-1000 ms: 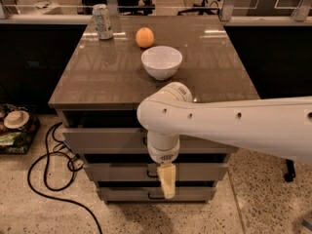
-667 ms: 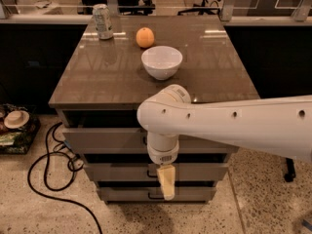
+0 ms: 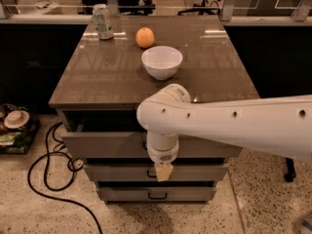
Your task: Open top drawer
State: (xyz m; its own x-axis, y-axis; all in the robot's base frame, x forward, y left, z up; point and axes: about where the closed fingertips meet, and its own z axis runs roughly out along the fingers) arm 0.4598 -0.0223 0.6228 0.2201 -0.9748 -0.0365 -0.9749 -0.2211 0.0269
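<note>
**Gripper tip higher, top drawer a touch further out**

Since a second ago the gripper (image 3: 163, 172) has changed in the picture: its tan tip hung lower over the fronts below the top drawer (image 3: 102, 144) and now sits just under that drawer's lower edge, in front of the middle drawer (image 3: 117, 172). The top drawer also stands slightly further forward than before. It is partly pulled out, with a dark gap showing between its front and the countertop (image 3: 97, 77) directly above it.

The white arm (image 3: 234, 123) reaches in from the right of the top drawer and bends down across the middle of its front, hiding most of the handle. Whether the gripper is open or closed cannot be told from this angle.

Below the top drawer, the middle drawer and the bottom drawer (image 3: 126, 194) sit further back. Above it on the countertop are a white bowl (image 3: 162, 62), an orange (image 3: 145, 37) behind the bowl, and a can (image 3: 103, 21) at the far left corner. A black cable (image 3: 48, 179) loops over the floor to the left of the top drawer.
</note>
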